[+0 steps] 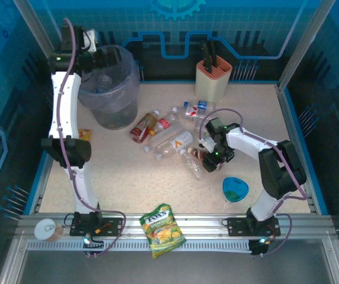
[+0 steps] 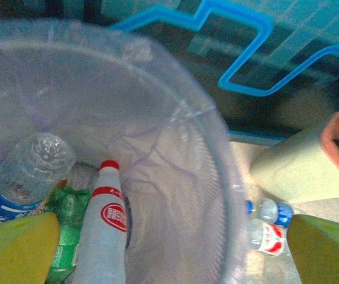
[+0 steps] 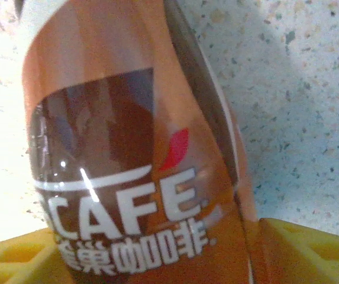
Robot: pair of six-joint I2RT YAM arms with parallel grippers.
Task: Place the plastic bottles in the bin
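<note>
Your left gripper hangs over the bin at the table's far left corner. Its yellow fingers are spread wide with nothing between them. In the bin lie a clear blue-labelled bottle, a green bottle and a white red-capped bottle. Your right gripper straddles a brown coffee bottle lying on the table; you cannot tell whether its fingers press it. Loose bottles crowd its left side. A blue bowl sits nearer the front edge, and a knife holder stands at the far edge. Bare tabletop opens front left.
</note>
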